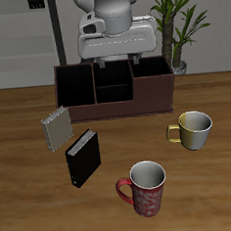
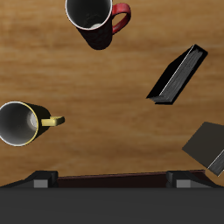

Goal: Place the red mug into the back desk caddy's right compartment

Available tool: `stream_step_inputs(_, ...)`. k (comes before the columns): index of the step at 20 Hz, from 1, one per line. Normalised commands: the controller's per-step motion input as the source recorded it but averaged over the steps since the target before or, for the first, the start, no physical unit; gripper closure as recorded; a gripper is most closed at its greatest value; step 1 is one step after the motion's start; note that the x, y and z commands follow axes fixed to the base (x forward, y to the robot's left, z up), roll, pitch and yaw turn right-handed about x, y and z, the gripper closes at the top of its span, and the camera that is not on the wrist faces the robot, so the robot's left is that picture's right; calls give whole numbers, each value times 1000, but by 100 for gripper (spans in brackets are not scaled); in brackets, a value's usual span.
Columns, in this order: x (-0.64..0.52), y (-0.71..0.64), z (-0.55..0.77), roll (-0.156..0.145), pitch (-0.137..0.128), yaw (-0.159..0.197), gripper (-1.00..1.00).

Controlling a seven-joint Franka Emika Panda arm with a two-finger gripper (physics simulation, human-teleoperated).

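The red mug [image 1: 145, 189] with a pale floral pattern stands upright near the table's front edge, handle pointing sideways. It also shows in the wrist view [image 2: 94, 19]. The back desk caddy [image 1: 115, 106] is a long dark brown box at the table's back, and its edge shows in the wrist view [image 2: 114, 197]. Its right compartment [image 1: 152, 72] is the wide end section nearest the plant, with a black inside. My gripper [image 1: 118, 60] hangs above the caddy's middle, far from the mug. It is open and empty. Its fingertips show in the wrist view.
A plain cream-gold mug [image 1: 194, 129] stands between the caddy and the red mug. It also shows in the wrist view [image 2: 19, 124]. A small black book-like box [image 1: 82, 157] and a grey one [image 1: 56, 129] stand before the caddy's other end. A potted plant [image 1: 184, 24] stands behind.
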Motion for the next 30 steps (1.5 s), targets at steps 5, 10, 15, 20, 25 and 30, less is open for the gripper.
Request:
stream_step_inputs(5, 213, 113, 122, -60, -27, -15, -100)
stream_step_inputs(10, 347, 423, 60, -45, -32, 72, -100)
stream_step_inputs(15, 428, 510, 128, -14, -32, 53, -100)
stream_step_inputs(20, 295, 180, 97, -11, -9, 3, -100)
stream_step_inputs(25, 496, 251, 105, -32, -31, 8, -100)
stream_step_inputs(30, 483, 200, 29, -19, -7, -9, -100)
